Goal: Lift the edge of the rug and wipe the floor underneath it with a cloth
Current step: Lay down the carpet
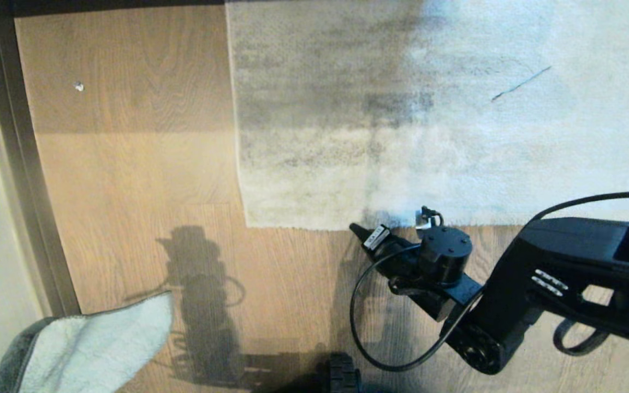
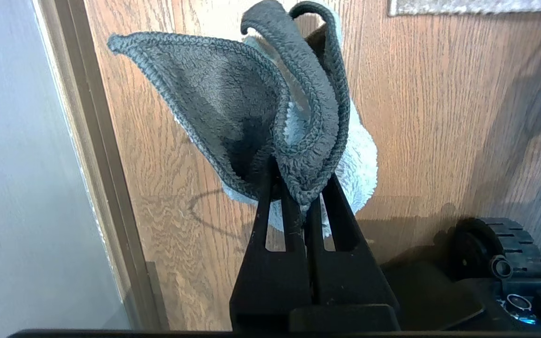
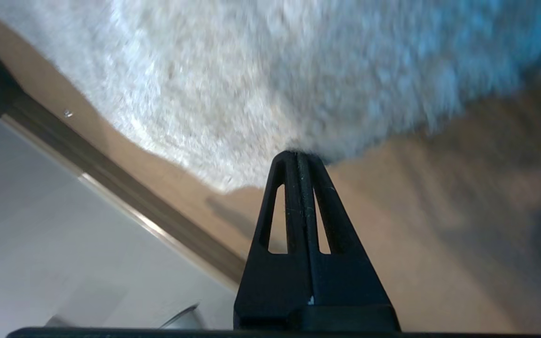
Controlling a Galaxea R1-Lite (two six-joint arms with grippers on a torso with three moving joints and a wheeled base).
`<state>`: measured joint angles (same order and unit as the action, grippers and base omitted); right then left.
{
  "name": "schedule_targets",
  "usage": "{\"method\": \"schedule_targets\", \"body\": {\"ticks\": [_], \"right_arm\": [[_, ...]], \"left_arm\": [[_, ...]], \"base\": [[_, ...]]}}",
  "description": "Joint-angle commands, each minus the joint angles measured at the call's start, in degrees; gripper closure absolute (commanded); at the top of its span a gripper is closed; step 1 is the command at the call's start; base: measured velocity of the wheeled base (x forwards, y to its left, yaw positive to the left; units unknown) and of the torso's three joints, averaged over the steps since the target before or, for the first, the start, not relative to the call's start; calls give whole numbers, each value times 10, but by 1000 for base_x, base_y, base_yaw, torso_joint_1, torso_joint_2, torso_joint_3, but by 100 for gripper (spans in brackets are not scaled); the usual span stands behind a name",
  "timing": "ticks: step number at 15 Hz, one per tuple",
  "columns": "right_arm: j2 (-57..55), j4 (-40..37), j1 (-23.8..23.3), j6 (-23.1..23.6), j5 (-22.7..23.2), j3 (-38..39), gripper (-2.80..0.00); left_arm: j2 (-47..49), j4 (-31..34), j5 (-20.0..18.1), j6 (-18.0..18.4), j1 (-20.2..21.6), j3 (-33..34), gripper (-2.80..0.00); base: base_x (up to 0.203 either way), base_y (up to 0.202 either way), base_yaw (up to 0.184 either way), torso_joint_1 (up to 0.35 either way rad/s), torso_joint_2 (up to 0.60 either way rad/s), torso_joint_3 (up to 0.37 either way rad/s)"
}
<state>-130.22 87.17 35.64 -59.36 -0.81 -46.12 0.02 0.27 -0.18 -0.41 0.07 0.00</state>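
The right gripper (image 3: pixel 300 157), fingers pressed together, holds the rug edge (image 1: pixel 314 225), which is lifted a little off the floor (image 1: pixel 129 164). The left gripper (image 2: pixel 298 188) pinches the cloth (image 2: pixel 233 112) above bare floor near the baseboard (image 2: pixel 87 141). No readable writing shows.

Probably a home room: wood-grain plank floor (image 1: pixel 129 180), a pale rug (image 1: pixel 429 120) (smudged dark), and a baseboard (image 1: pixel 25 164).

No writing, brand or number can be read anywhere. A small white label (image 1: pixel 377 236) sits on the right gripper (image 1: pixel 356 229) near the rug edge (image 1: pixel 303 225), but its print is too small to make out.
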Motion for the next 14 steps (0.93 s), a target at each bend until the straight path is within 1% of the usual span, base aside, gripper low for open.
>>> {"method": "schedule_targets", "body": {"ticks": [1,4,7,12,14], "right_arm": [[-37,28,-14,1,2,-31,0],[-60,28,-22,2,2,-37,0],[-54,28,-22,2,2,-34,0],[17,28,-22,0,5,-6,0],[55,28,-22,-2,20,28,0]], "left_arm": [[0,0,0,1,0,0,0],[0,0,0,0,0,0,0],[0,0,0,0,0,0,0],[0,0,0,0,0,0,0],[0,0,0,0,0,0,0]], "base": [[0,0,0,0,0,0],[0,0,0,0,0,0],[0,0,0,0,0,0],[0,0,0,0,0,0],[0,0,0,0,0,0]]}}
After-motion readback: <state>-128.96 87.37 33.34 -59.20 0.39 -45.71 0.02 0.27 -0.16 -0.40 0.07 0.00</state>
